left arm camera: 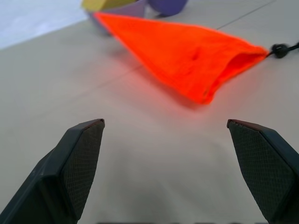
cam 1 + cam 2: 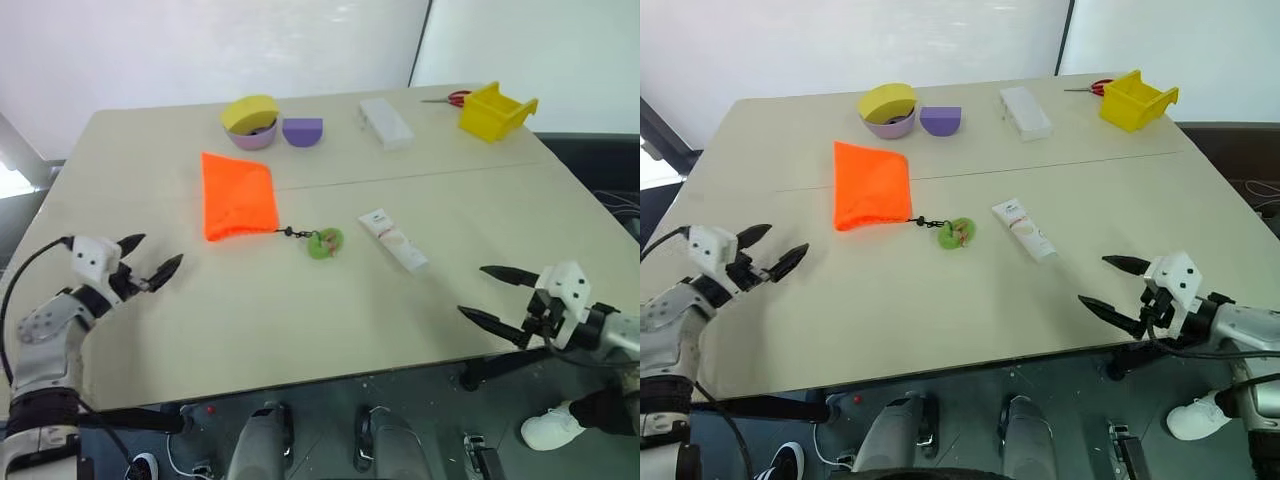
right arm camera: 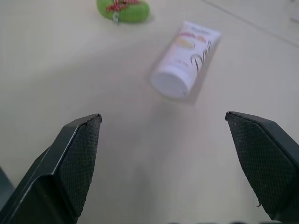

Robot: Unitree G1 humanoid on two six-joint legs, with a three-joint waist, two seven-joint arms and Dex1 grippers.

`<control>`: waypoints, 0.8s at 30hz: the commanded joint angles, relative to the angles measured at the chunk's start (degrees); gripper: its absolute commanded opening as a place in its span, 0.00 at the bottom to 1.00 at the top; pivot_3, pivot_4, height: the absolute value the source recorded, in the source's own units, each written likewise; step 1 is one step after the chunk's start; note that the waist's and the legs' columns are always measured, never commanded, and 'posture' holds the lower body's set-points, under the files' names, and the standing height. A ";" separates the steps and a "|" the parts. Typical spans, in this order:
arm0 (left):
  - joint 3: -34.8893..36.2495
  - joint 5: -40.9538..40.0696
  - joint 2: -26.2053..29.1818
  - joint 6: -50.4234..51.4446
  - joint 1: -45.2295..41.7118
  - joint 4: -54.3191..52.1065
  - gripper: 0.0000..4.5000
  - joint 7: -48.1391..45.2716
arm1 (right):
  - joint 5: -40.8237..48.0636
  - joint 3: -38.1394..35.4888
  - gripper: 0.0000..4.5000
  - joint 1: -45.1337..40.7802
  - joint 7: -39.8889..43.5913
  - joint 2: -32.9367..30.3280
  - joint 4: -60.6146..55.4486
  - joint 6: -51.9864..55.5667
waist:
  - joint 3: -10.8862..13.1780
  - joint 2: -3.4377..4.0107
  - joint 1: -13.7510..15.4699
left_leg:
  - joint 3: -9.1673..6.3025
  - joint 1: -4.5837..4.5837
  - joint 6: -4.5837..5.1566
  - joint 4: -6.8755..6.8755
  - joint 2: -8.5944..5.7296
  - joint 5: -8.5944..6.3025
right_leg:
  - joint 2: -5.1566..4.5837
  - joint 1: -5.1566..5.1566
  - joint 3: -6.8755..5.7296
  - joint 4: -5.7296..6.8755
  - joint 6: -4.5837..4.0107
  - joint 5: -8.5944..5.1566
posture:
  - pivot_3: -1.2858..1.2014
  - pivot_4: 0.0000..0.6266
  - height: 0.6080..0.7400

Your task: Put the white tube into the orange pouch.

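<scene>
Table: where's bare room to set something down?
Bare: the near half of the table, between left pincer and right pincer, below orange pouch and white tube. Crowded: far edge, with bowls, clear box, yellow bin.

A lab or test room — a plain beige counter [image 2: 300, 320] stands before bare white wall panels [image 2: 200, 40], with loose cables [image 2: 620, 205] on the dark floor at the right. A yellow parts bin [image 2: 495, 110] sits at the far right corner — workshop storage, not home furnishing.
</scene>
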 commanded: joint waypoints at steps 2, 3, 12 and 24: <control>-6.20 7.10 -0.64 -10.59 -7.11 2.38 1.00 -0.38 | 1.18 3.92 0.99 -4.23 -4.46 3.34 -7.10 3.59 | 0.00 0.00 -0.07 | 0.02 0.00 0.00 0.00 0.00 0.00 | 0.00 0.00 0.00 -0.02 -0.03 0.04 | 0.52 0.24 1.00; -7.29 8.08 -0.80 -11.93 -8.56 3.52 1.00 -0.45 | 1.76 4.36 0.99 -5.56 -6.39 4.75 -7.77 5.08 | 0.00 -0.01 -0.07 | 0.02 0.00 0.00 0.02 0.01 0.00 | 0.00 0.00 0.00 -0.01 -0.03 0.07 | 0.52 0.24 1.00; -15.42 20.96 -2.96 -22.03 -20.72 18.52 1.00 9.48 | -0.18 9.38 0.99 -9.76 -15.88 12.17 -12.33 9.21 | -0.01 -0.02 -0.12 | 0.07 -0.02 0.20 0.00 -0.02 0.12 | 0.05 -0.06 0.01 0.08 0.13 0.20 | 0.52 0.24 1.00; -19.65 28.03 -4.52 -24.81 -26.45 29.59 1.00 18.69 | -0.95 8.56 0.99 -8.90 -15.96 10.97 -12.96 8.46 | 0.00 -0.04 -0.13 | 0.03 -0.05 0.20 0.07 -0.01 0.12 | 0.04 -0.06 0.00 0.09 0.07 0.14 | 0.52 0.24 1.00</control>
